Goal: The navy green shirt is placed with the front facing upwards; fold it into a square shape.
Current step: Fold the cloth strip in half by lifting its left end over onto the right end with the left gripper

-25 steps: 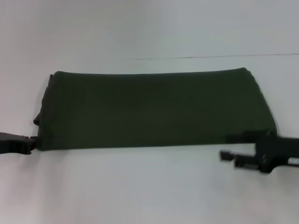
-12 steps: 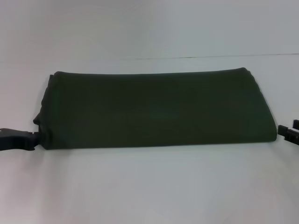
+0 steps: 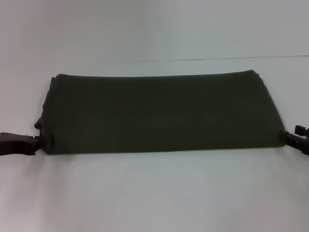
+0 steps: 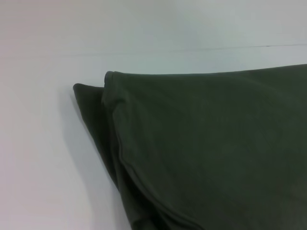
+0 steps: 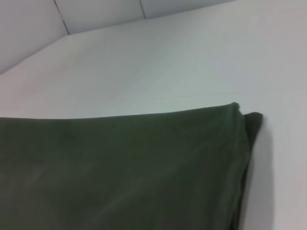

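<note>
The navy green shirt lies on the white table as a long folded band, plain side up, with no lettering showing. My left gripper sits at the band's near left corner and touches the cloth there. At the near right corner, my right gripper reaches in from the picture's edge. In the left wrist view the shirt shows its layered left end, with a lower layer sticking out. The right wrist view shows the shirt at its far right corner.
The white table runs wide in front of the shirt and behind it. A thin dark seam crosses the far surface. Wall panels rise beyond the table in the right wrist view.
My right gripper left the spot in front of the shirt, swung out to the right, and now sits at the near right corner. The left gripper crept slightly rightward onto the left corner.
</note>
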Robot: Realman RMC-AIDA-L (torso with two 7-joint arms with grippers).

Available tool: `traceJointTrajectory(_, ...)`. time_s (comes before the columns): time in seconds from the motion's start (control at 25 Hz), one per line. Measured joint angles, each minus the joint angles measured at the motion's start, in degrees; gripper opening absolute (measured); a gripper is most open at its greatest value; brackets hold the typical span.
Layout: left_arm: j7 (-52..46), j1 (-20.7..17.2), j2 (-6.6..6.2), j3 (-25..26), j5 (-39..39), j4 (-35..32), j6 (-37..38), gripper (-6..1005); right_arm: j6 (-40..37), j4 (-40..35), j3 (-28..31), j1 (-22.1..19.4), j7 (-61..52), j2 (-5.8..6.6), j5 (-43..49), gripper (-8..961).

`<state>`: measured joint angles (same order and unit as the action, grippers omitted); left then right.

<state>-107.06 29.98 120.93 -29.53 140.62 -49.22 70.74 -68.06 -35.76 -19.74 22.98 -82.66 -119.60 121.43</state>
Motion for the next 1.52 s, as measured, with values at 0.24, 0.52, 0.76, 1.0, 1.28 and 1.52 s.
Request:
traceJointTrajectory(0.24, 0.0, 0.1, 0.0, 0.0, 0.0, 0.0, -0.2, -2, 0.1, 0.7, 0.0, 0.9, -0.1, 0.12, 0.3, 647)
traceJointTrajectory(0.52, 0.0, 0.2, 0.0, 0.1, -0.1, 0.0, -0.5, -1, 0.4, 0.9, 0.0, 0.9, 1.5, 0.03, 0.1, 647)
traceJointTrajectory(0.76, 0.0, 0.2, 0.0, 0.1, -0.1, 0.1, -0.7, -2, 1.0, 2.2, 0.4, 1.2, 2.9, -0.4, -0.2, 646)
traceJointTrajectory(1.0, 0.0, 0.2, 0.04, 0.2, -0.1, 0.1, -0.7, -2, 1.3, 3.9, 0.2, 1.2, 3.6, -0.37, -1.6, 643)
traceJointTrajectory(1.28, 0.0, 0.1, 0.08, 0.2, -0.1, 0.0, -0.8, -1, 1.4, 4.3, -0.1, 1.8, 3.2, -0.21, -1.4, 638)
traceJointTrajectory(1.52, 0.0, 0.2, 0.09, 0.2, -0.1, 0.0, -0.8, -1, 2.7, 4.7, -0.9, 2.2, 1.5, -0.09, -1.0, 576)
